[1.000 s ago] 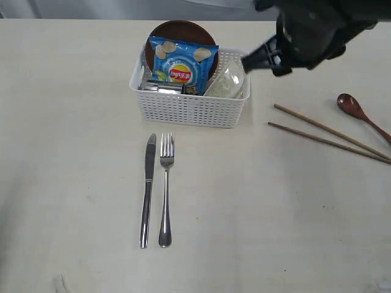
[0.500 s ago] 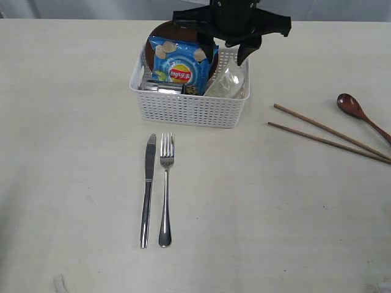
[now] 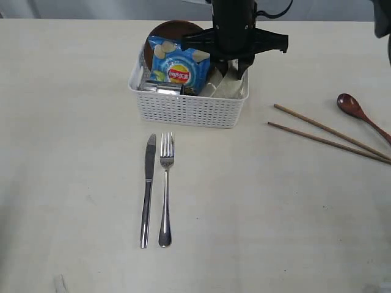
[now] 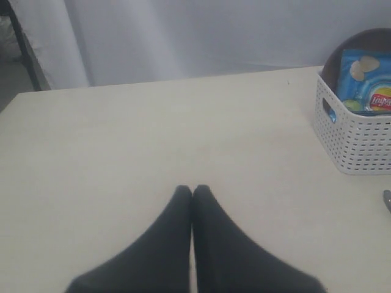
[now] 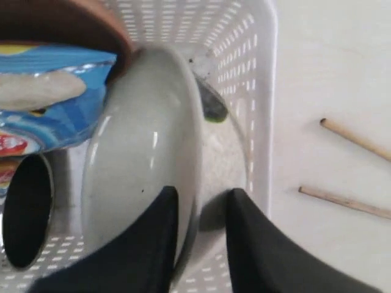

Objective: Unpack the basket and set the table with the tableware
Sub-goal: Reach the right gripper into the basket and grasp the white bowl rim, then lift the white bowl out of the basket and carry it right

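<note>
Basket (image 3: 186, 110) sits on the table (image 3: 275, 213) right beneath the right gripper (image 5: 201, 198), whose fingers are spread astride the rim of the tilted off-white bowl (image 5: 146, 159), one inside and one outside. The blue chips bag (image 5: 43, 104), steel cup (image 5: 24, 210) and dark plate (image 5: 61, 18) lie just beyond the inner finger, while the chopsticks (image 3: 330, 137), spoon (image 3: 357, 113), knife (image 3: 147, 189) and fork (image 3: 165, 189) rest on the table well apart from that gripper. The left gripper (image 4: 192, 190), fingers pressed together, is over bare tabletop, with the basket well away from its tips
</note>
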`<state>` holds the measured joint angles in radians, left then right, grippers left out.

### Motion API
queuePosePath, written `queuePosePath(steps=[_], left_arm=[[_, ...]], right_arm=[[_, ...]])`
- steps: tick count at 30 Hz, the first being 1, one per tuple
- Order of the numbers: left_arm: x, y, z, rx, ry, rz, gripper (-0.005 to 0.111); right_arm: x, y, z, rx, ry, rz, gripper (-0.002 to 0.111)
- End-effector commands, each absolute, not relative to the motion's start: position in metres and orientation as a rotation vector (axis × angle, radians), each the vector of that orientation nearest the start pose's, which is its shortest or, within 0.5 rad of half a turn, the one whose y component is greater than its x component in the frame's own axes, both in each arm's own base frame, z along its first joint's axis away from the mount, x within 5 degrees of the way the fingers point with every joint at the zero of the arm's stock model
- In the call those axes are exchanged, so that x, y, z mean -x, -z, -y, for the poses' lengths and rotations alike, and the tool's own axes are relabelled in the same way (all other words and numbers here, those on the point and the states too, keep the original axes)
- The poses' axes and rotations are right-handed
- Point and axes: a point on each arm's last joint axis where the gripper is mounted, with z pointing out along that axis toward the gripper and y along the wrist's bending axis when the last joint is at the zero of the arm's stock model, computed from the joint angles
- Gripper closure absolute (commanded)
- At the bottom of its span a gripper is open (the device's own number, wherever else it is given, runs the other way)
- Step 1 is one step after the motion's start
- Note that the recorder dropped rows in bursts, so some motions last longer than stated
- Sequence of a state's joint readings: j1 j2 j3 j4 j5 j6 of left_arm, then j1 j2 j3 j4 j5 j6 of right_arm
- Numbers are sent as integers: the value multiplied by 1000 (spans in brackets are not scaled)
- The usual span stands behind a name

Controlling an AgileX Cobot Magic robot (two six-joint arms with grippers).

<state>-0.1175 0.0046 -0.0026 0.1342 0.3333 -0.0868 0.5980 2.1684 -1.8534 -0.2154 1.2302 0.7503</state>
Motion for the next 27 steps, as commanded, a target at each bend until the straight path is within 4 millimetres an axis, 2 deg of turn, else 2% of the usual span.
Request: queuePosePath(steps=[1,4,9,22,27], left_arm=[[-54,-184,2,-110,12,-1803,107],[-54,-184,2,-110,12,-1803,107],[-54,-184,2,-110,12,-1803,107],[-54,-184,2,-110,12,-1803,107],[-54,-184,2,-110,12,-1803,107]], right_arm=[[-384,-212,-239,-140,107,-2916,100],[-385,-213,-239,-135,114,-2910,108],[-386,-218,-239,-125,105,-2896,109],[-395,-248,-246,-60,44,-2798,109],[-393,-265,-242,-35,50,-2751,109]])
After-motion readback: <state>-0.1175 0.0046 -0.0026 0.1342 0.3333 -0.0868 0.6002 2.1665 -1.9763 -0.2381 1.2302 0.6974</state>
